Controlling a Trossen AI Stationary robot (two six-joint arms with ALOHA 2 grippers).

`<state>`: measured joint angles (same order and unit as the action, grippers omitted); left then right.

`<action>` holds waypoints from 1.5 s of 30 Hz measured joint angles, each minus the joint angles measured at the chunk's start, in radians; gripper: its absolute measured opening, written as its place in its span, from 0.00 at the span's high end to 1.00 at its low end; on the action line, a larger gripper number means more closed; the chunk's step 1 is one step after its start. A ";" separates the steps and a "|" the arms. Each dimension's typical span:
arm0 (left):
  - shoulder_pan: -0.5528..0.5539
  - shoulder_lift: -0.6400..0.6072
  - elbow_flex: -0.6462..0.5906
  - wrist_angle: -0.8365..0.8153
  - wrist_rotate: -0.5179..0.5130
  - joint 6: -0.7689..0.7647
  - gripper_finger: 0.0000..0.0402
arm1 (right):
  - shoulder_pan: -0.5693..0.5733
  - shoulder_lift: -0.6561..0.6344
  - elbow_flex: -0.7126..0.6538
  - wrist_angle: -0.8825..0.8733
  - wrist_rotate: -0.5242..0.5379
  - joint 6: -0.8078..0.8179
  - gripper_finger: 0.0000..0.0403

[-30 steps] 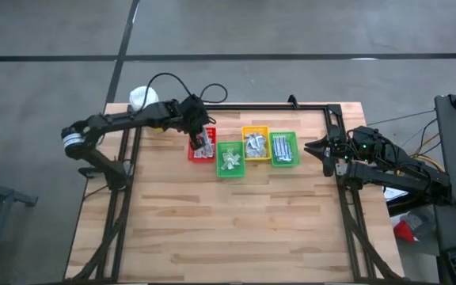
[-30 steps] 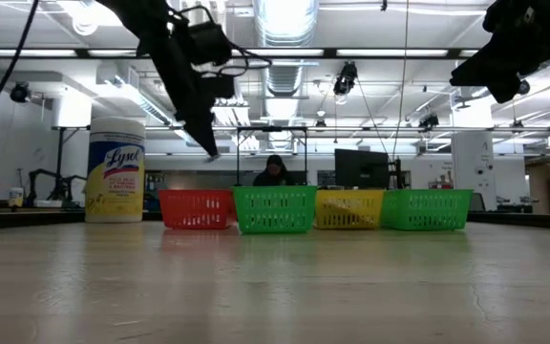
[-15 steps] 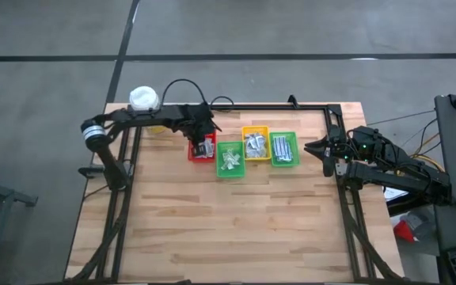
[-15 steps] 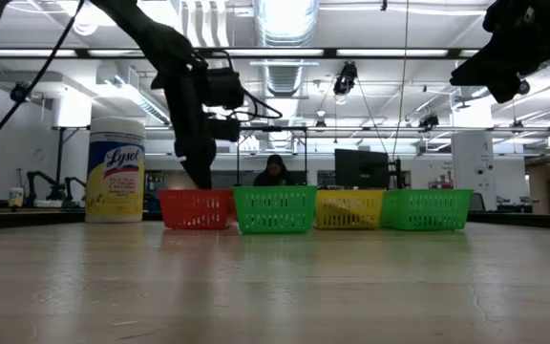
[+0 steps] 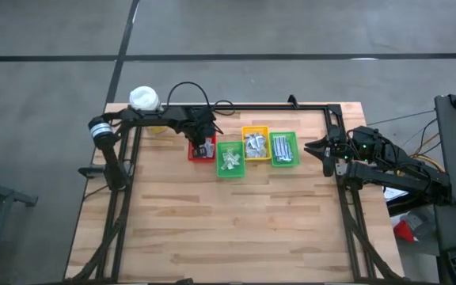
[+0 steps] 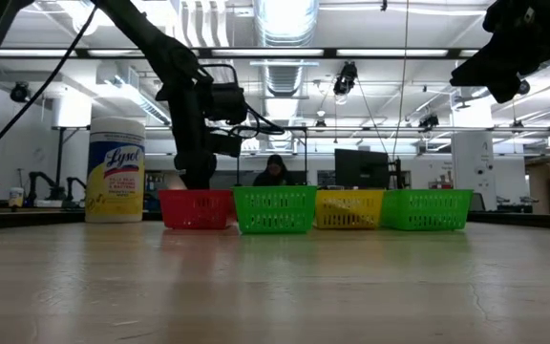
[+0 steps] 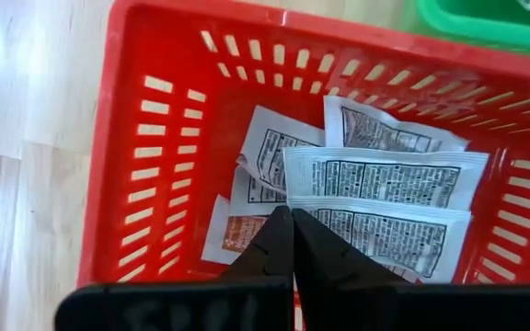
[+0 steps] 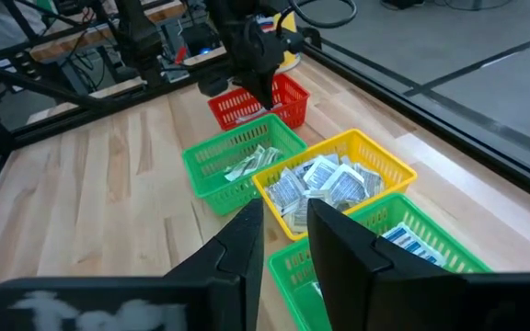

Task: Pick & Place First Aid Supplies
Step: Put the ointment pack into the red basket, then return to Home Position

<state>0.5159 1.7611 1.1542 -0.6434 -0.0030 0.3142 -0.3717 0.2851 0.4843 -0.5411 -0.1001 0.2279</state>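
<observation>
Wood planks make up the tabletop (image 5: 236,222), and along its far edge four small bins sit side by side, touching: a red bin (image 5: 194,151) nearest the far left corner, then a green bin (image 5: 229,170), a yellow bin (image 5: 255,131) and a second green bin (image 5: 283,161). A yellow disinfectant-wipes canister (image 6: 115,170) stands at the far left corner, just beyond the red bin. The first aid supplies lie sorted inside the bins; in the red one, white printed packets (image 7: 375,198) are piled flat on the floor. The left gripper (image 7: 283,241) has its jaws pressed together, tips down inside the red bin and resting on or just above the packets, holding nothing I can make out. The right gripper (image 8: 283,241) waits at the right edge, jaws partly apart and empty. My worry is the left arm: with closed tips so low, any sideways drift could hook the slotted red wall and drag the bin, knocking its neighbours out of line. A packet could also cling to the tips and be flicked out as the arm lifts.
</observation>
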 joint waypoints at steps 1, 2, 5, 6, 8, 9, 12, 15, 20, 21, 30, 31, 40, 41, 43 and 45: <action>0.000 0.002 0.000 0.000 -0.001 0.000 1.00 | 0.000 0.000 0.000 0.000 0.000 0.000 0.80; 0.000 0.002 0.000 0.000 -0.002 0.002 0.99 | 0.000 0.000 0.000 0.000 0.000 0.000 0.80; 0.000 0.000 0.000 0.005 -0.002 0.001 0.96 | 0.000 0.000 0.000 0.000 0.000 0.000 0.82; 0.000 -0.001 0.000 0.007 -0.002 -0.001 0.94 | 0.000 0.000 0.000 0.000 0.000 0.000 0.82; 0.000 -0.006 0.000 0.009 -0.004 -0.006 0.89 | 0.000 0.000 0.000 0.000 0.000 0.000 0.83; 0.000 -0.008 0.000 0.014 -0.007 -0.011 0.86 | 0.000 0.000 0.000 0.000 0.000 0.000 0.83; 0.000 -0.010 0.008 0.015 -0.015 -0.034 0.79 | 0.000 0.000 0.000 0.000 0.002 0.000 0.83; 0.000 -0.010 0.029 0.012 -0.015 -0.036 0.73 | 0.000 0.000 0.000 0.000 0.006 0.000 0.82; 0.000 -0.010 0.093 -0.066 -0.017 -0.037 0.69 | 0.000 0.000 0.000 0.000 0.025 0.000 0.80; 0.000 -0.011 0.104 -0.087 -0.022 -0.038 0.69 | 0.000 0.000 0.000 0.000 0.025 0.000 0.80; -0.003 -0.011 0.255 -0.404 -0.067 -0.129 0.69 | 0.000 0.000 0.000 0.000 0.025 0.000 0.79; -0.004 -0.012 0.276 -0.449 -0.067 -0.147 0.69 | 0.000 0.000 0.000 0.000 0.025 0.000 0.80; -0.028 -0.023 0.395 -0.718 -0.011 -0.295 0.69 | 0.000 0.000 0.000 0.000 0.025 0.000 0.83; -0.034 -0.033 0.395 -0.717 0.012 -0.314 0.69 | 0.000 0.000 0.000 0.000 0.024 0.000 0.83; -0.052 -0.065 0.388 -0.706 0.043 -0.346 0.69 | 0.000 0.000 0.000 0.000 0.025 0.000 0.83; -0.080 -0.113 0.373 -0.685 0.046 -0.393 0.69 | 0.000 0.000 0.000 0.000 0.024 0.000 0.82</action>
<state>0.4357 1.6486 1.5276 -1.3283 0.0429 -0.0790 -0.3717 0.2848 0.4839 -0.5415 -0.0757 0.2279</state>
